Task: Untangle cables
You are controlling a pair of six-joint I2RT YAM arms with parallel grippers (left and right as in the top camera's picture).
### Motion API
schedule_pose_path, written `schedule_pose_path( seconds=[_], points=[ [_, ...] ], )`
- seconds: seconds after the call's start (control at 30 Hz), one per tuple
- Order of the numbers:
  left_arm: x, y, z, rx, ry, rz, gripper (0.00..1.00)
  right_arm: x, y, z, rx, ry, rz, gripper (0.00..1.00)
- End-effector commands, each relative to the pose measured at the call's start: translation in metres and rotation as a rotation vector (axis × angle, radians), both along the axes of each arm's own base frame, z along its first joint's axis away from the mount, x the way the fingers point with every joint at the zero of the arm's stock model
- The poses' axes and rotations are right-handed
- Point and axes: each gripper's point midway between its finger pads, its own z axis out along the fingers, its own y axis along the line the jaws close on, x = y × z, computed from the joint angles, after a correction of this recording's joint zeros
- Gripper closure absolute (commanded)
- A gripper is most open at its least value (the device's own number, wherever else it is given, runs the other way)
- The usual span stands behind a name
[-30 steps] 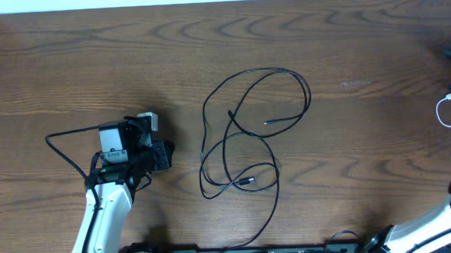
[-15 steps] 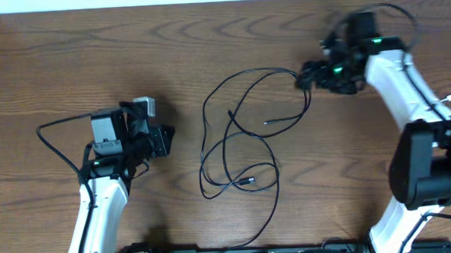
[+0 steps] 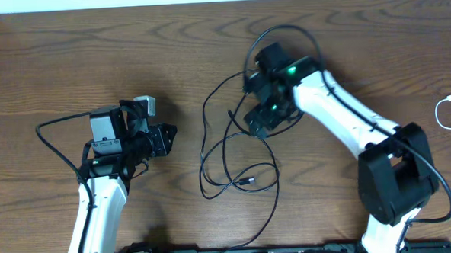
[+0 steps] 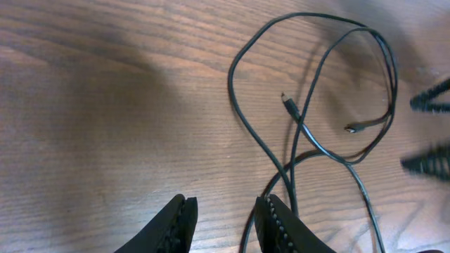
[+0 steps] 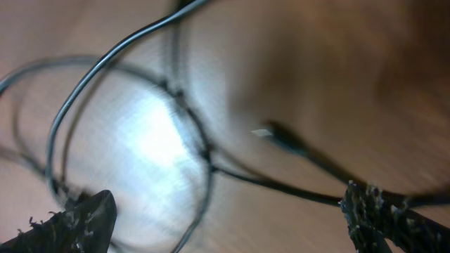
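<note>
The black cables (image 3: 204, 123) lay in a loose tangle near the middle of the wooden table (image 3: 70, 64). They formed a tall upper loop and a smaller lower loop that crossed each other several times. One small plug end (image 3: 245, 181) rested inside the lower loop, and a single strand trailed from there toward the near edge of the table.

In the left wrist view the cables (image 4: 242, 119) curved across the wood. One plug end (image 4: 288, 104) sat in the middle of the big loop and a second plug tip (image 4: 351, 128) lay to its right.

The right gripper (image 3: 256, 124) was over the upper loop, right at the spot where the strands crossed. From overhead it was not possible to tell whether it touched them. Its wrist view was blurred, but it showed the right gripper (image 5: 228, 218) with its jaws spread wide. One fingertip was at each lower corner and nothing was held. The crossing cables (image 5: 204, 151) and a plug end (image 5: 278, 133) lay on the table between the fingertips.

The left gripper (image 3: 169, 138) sat to the left of the tangle, apart from it and pointing toward it. In its own view the left gripper (image 4: 228, 221) had its jaws parted and empty, with the nearest strand running down just past its right finger.

The thin white cord (image 3: 438, 111) lay curled at the far right edge of the table, well apart from the black tangle and from both grippers.
</note>
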Motion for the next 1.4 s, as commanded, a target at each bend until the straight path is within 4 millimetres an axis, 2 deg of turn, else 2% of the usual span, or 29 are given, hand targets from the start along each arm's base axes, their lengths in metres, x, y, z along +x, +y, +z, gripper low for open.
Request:
schedule_pose_path(
  seconds=[0.0, 0.1, 0.2, 0.53, 0.73, 0.93, 1.13, 1.27, 1.37],
  points=[
    [0.003, 0.003, 0.005, 0.030, -0.022, -0.003, 0.67, -0.019, 0.018, 0.000, -0.007, -0.011, 0.188, 0.01],
    [0.002, 0.003, 0.005, 0.030, -0.017, -0.002, 0.67, -0.031, 0.030, -0.004, -0.011, -0.006, 0.236, 0.01],
    [0.002, 0.002, 0.005, 0.023, -0.015, 0.000, 0.67, -0.031, 0.038, -0.008, 0.004, -0.028, 0.236, 0.01],
    [-0.001, 0.002, 0.003, 0.008, 0.009, 0.016, 0.67, -0.002, 0.074, -0.031, 0.161, -0.157, 0.006, 0.04],
    [-0.003, 0.002, 0.001, 0.004, 0.023, 0.020, 0.67, 0.005, 0.077, -0.045, 0.243, -0.142, -0.240, 0.02],
    [-0.003, 0.002, 0.001, -0.008, 0.031, 0.036, 0.67, 0.007, 0.074, -0.059, 0.313, -0.086, -0.529, 0.13],
    [-0.003, 0.002, 0.001, -0.008, 0.031, 0.035, 0.67, 0.004, 0.077, -0.066, 0.360, -0.071, -0.612, 0.19],
    [-0.003, 0.002, 0.001, -0.008, 0.031, 0.035, 0.67, 0.001, 0.072, -0.075, 0.323, -0.102, -0.658, 0.31],
    [-0.003, 0.002, 0.001, -0.008, 0.031, 0.035, 0.67, -0.002, 0.076, -0.080, 0.308, -0.119, -0.649, 0.31]
  ],
)
